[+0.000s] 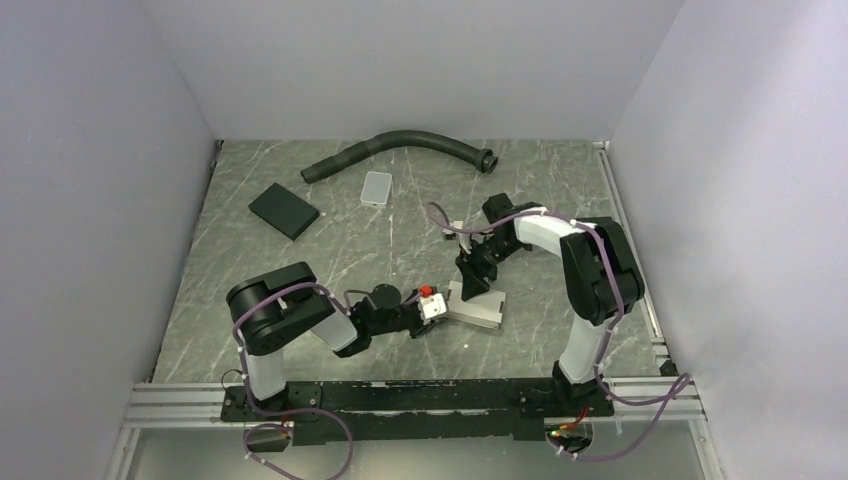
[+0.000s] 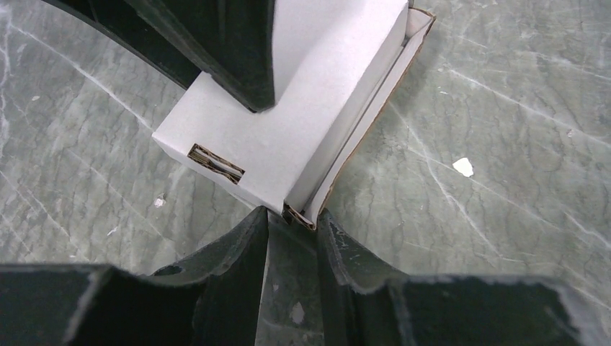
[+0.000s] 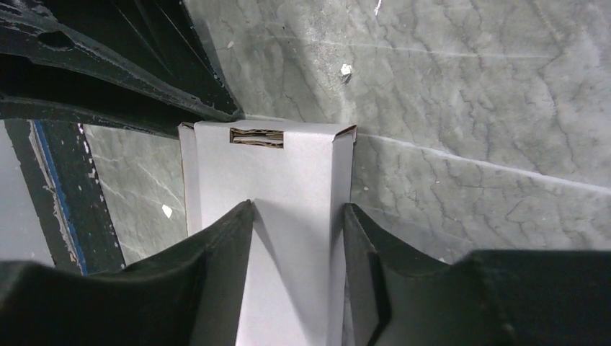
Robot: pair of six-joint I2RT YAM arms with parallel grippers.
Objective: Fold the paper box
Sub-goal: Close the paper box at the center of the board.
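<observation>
The paper box (image 1: 482, 311) lies on the table as a slim white carton, between the two arms. In the left wrist view the paper box (image 2: 302, 122) has a slot in its near end and a side flap standing slightly off. My left gripper (image 2: 292, 216) is closing on that near corner, with both tips still apart. My right gripper (image 3: 297, 207) is over the paper box (image 3: 288, 169) from the far side. One of its fingers (image 3: 230, 245) is above the top face. Its other finger sits against the right side wall, and the jaws are apart. From above, the left gripper (image 1: 445, 310) and right gripper (image 1: 472, 290) meet at the box.
A black hose (image 1: 400, 148) curves along the back. A light grey tile (image 1: 377, 187) and a black pad (image 1: 284, 210) lie at the back left. Grey walls close in three sides. A metal rail (image 1: 400, 398) runs along the near edge.
</observation>
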